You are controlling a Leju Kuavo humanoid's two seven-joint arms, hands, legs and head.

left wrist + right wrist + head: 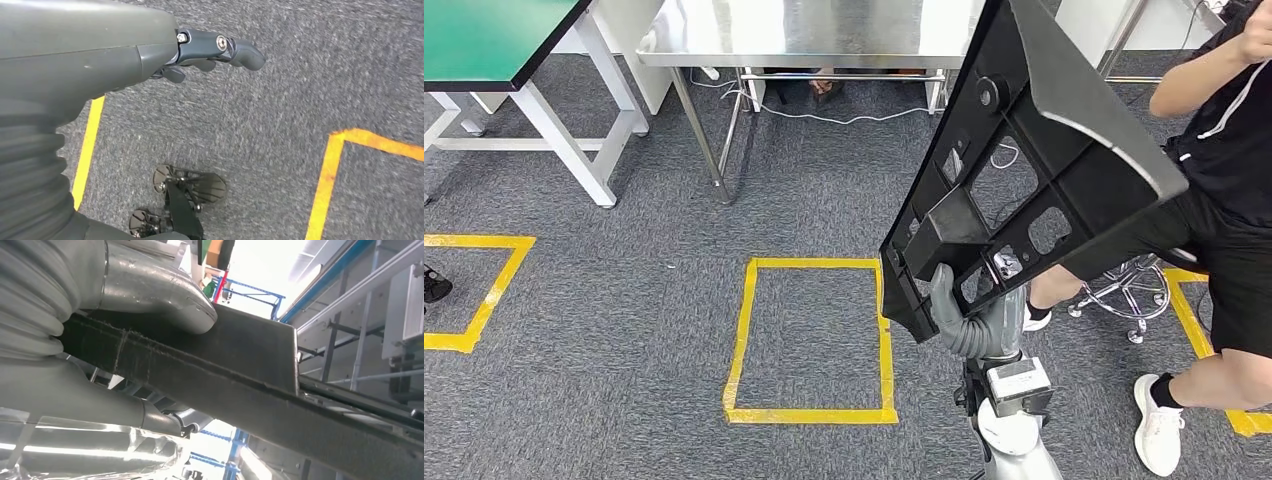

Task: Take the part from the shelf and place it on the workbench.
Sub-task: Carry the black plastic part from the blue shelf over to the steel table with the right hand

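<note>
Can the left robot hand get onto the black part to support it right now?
Probably not as it stands. The left robot hand hangs low over the carpet, holding nothing, while the black part is up in the right robot hand.

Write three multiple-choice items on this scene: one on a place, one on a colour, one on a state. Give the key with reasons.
1. Where is the person?
A. on the robot's right
B. on its left
C. under the steel table

2. What colour is the floor tape?
A. red
B. yellow
C. white

3. What is the right hand doing?
A. hanging empty
B. resting on the floor
C. holding the black part

Key: 1 A, legs and arm stand at the head view's right edge. 2 B, yellow squares mark the carpet. 3 C, thumb and fingers clamp the part's lower edge.
</note>
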